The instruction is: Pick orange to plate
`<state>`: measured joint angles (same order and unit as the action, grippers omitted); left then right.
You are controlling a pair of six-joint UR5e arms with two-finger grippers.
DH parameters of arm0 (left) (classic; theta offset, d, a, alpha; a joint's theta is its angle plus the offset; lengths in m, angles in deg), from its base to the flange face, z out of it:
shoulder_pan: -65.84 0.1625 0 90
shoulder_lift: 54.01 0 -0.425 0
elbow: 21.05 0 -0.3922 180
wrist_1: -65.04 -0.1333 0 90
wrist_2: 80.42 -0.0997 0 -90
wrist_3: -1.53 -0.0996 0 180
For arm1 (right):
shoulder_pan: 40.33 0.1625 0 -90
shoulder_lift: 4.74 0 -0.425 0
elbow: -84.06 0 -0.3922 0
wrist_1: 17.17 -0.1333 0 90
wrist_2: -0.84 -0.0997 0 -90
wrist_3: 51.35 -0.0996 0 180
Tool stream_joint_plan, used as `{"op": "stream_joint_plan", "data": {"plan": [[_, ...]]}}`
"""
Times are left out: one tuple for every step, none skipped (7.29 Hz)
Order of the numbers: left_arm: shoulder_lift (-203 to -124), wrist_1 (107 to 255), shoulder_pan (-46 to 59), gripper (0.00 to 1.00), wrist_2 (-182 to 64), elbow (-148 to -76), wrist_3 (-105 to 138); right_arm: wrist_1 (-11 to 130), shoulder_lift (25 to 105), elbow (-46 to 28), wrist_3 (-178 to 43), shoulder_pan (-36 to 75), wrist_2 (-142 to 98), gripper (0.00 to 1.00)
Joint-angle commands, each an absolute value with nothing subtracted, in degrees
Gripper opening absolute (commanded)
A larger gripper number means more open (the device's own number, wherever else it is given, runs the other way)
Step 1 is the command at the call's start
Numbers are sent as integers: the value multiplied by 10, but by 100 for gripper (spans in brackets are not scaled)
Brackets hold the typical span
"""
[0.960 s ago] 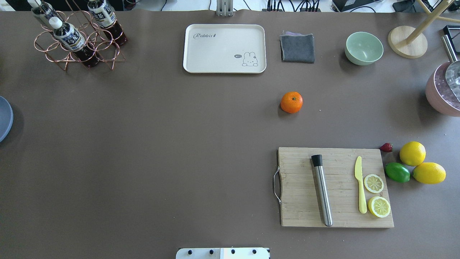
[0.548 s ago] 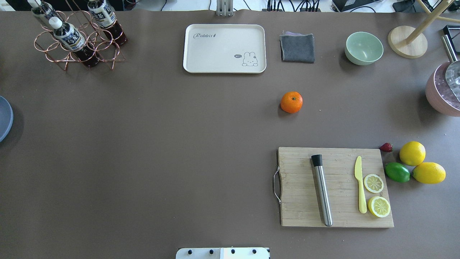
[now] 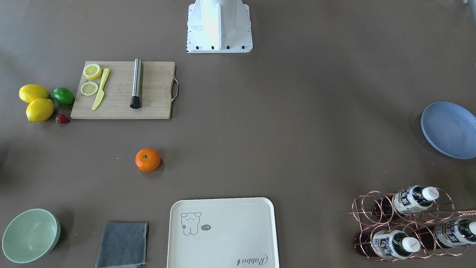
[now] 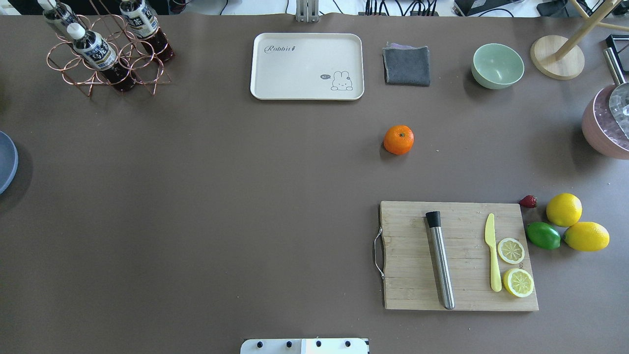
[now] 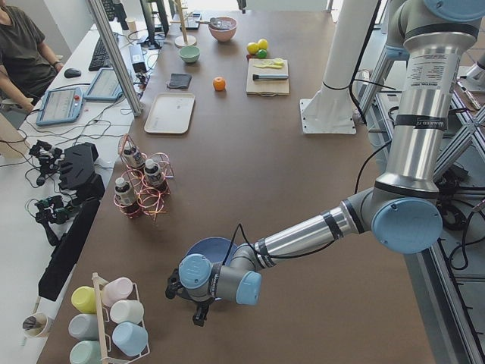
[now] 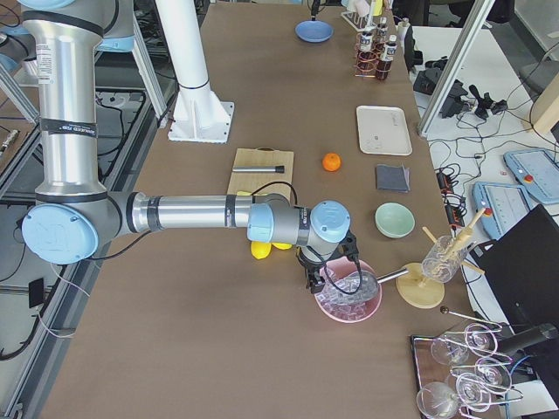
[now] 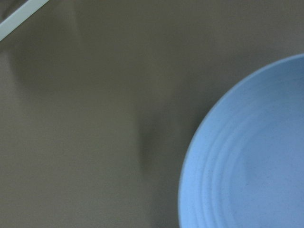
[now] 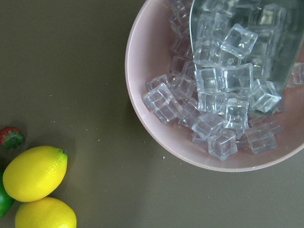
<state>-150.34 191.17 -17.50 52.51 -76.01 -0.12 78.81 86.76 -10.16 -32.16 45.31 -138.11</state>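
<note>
Low by the plate (image 5: pixel 211 246), the left arm (image 5: pixel 303 233) reaches outstretched; fingers (image 5: pixel 171 288) open or closed, cannot tell.

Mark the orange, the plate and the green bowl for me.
orange (image 4: pixel 398 139), overhead view, middle of its skin.
plate (image 3: pixel 450 130), front-facing view, bare middle.
green bowl (image 4: pixel 497 65), overhead view, inside bottom.

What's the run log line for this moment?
phase: before pickup | orange: on table, untouched | plate: empty | left gripper: at plate's edge, state unclear | right gripper: over ice bowl, state unclear
</note>
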Motion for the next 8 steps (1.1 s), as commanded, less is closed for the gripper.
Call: {"op": "stream_joint_plan", "data": {"plan": [[-1504, 1912, -170, 85, 527, -755, 0, 788, 868, -102, -321, 438, -1380, 100], [-1506, 1912, -166, 85, 527, -755, 2, 787, 868, -102, -321, 436, -1380, 100], [-1510, 1912, -163, 83, 528, -755, 4, 787, 868, -102, -321, 433, -1380, 100], [-1510, 1912, -160, 73, 541, -754, 4, 787, 868, -102, -320, 433, -1381, 100], [-1510, 1912, -160, 64, 553, -749, 4, 787, 868, -102, -320, 433, -1380, 100], [-1510, 1912, -160, 43, 553, -749, 4, 787, 868, -101, -320, 432, -1380, 100], [-1511, 1912, -160, 16, 553, -749, 12, 788, 868, -101, -320, 431, -1380, 100], [-1514, 1912, -160, 0, 553, -750, 12, 788, 868, -102, -320, 430, -1381, 100]]}}
